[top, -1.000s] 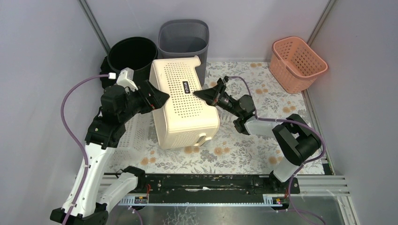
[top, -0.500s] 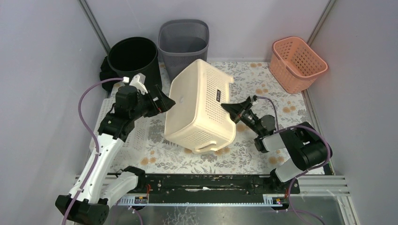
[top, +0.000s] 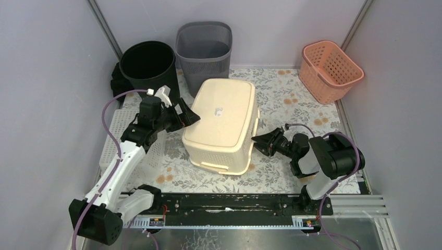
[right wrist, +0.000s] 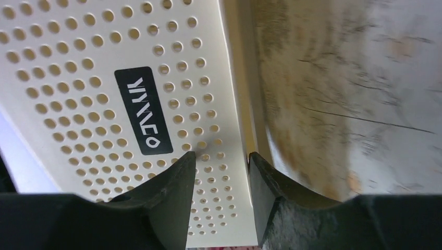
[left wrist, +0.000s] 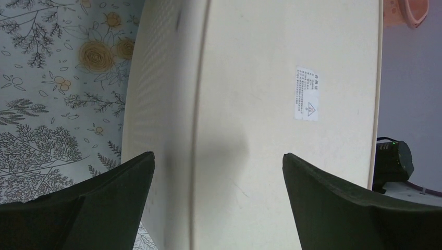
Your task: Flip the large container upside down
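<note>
The large container (top: 221, 125) is a cream perforated basket mouth down but still tilted on the floral cloth, its smooth base with a small sticker facing up. My left gripper (top: 188, 115) hovers at its upper left edge, wide open, and in the left wrist view it (left wrist: 219, 156) spans the base (left wrist: 271, 104) without touching. My right gripper (top: 258, 143) lies low at the container's right side. In the right wrist view its jaws (right wrist: 223, 156) stand apart in front of the holed wall (right wrist: 104, 67) near the rim, gripping nothing.
A black round bin (top: 147, 62) and a grey slatted basket (top: 203, 44) stand at the back. A pink basket (top: 331, 67) sits at the back right. A white perforated panel (top: 117, 138) lies flat under the left arm. Grey walls close in on both sides.
The container has tipped from standing tilted on its edge to nearly base up, not yet flat. My right gripper dropped lower and opened, releasing the wall. The left gripper followed rightward, still open.
</note>
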Controlling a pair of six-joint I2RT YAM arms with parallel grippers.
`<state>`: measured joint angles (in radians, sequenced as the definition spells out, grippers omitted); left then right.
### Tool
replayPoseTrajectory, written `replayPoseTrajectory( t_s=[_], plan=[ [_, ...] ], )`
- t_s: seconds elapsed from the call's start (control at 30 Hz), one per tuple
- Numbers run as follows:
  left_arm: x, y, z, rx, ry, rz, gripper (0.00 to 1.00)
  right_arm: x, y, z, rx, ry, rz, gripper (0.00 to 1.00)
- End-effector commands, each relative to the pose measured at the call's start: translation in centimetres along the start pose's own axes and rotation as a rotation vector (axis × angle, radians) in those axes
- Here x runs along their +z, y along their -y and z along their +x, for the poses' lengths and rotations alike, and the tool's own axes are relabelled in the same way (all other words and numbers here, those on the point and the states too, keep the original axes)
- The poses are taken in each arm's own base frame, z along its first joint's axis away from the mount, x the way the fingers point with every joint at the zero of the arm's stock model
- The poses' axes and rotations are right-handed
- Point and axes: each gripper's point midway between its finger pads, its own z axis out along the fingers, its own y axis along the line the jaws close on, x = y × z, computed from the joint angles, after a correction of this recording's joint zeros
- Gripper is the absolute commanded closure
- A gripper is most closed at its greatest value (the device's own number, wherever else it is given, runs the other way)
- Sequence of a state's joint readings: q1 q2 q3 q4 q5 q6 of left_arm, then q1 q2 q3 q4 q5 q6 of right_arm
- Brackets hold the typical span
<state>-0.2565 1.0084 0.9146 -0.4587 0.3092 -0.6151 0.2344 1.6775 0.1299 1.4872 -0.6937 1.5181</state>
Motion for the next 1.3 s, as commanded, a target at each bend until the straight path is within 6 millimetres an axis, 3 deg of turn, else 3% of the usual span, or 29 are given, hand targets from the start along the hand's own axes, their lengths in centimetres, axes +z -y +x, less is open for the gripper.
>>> replayPoseTrajectory(
  t_s=[0.0,0.17,0.27,0.33,0.5,0.6,0.73,0.97,1.2,1.27],
  plan=[
    [1.3,0.6,-0.5,0.013,0.022,0.052,0.0,-0.5,2.8,0.3,-0.102,-0.037,0.133,0.5],
    [2.6,-0.1,-0.1,0.006,0.003,0.043,0.0,-2.1,5.4,-1.4,-0.246,0.017,0.437,0.43],
    [3.2,-0.3,-0.1,-0.001,0.002,0.045,0.0,-3.4,4.1,-2.5,-0.346,0.059,0.537,0.39],
    [3.5,-0.4,-0.2,-0.002,0.001,0.042,0.0,-4.5,2.4,-2.7,-0.4,0.073,0.581,0.35],
    [4.2,-1.1,-0.2,0.0,0.01,0.017,0.0,-7.4,-5.5,-3.4,-0.594,0.198,0.579,0.19],
    [5.0,-0.3,0.7,-0.007,-0.007,0.043,0.0,-8.5,-9.9,-3.1,-0.681,0.237,0.539,0.18],
    [6.3,3.3,2.9,-0.003,-0.023,0.1,0.0,-8.7,-13.7,-1.7,-0.711,0.221,0.449,0.19],
    [10.4,10.9,6.9,-0.008,-0.073,0.204,0.0,-9.8,-16.9,-0.9,-0.742,0.248,0.405,0.19],
    [16.1,18.1,11.7,0.007,-0.151,0.284,0.0,-11.4,-19.3,-1.1,-0.779,0.327,0.412,0.19],
    [18.8,19.2,13.8,0.023,-0.186,0.278,0.0,-11.9,-20.3,-1.2,-0.793,0.356,0.41,0.18]
  ],
)
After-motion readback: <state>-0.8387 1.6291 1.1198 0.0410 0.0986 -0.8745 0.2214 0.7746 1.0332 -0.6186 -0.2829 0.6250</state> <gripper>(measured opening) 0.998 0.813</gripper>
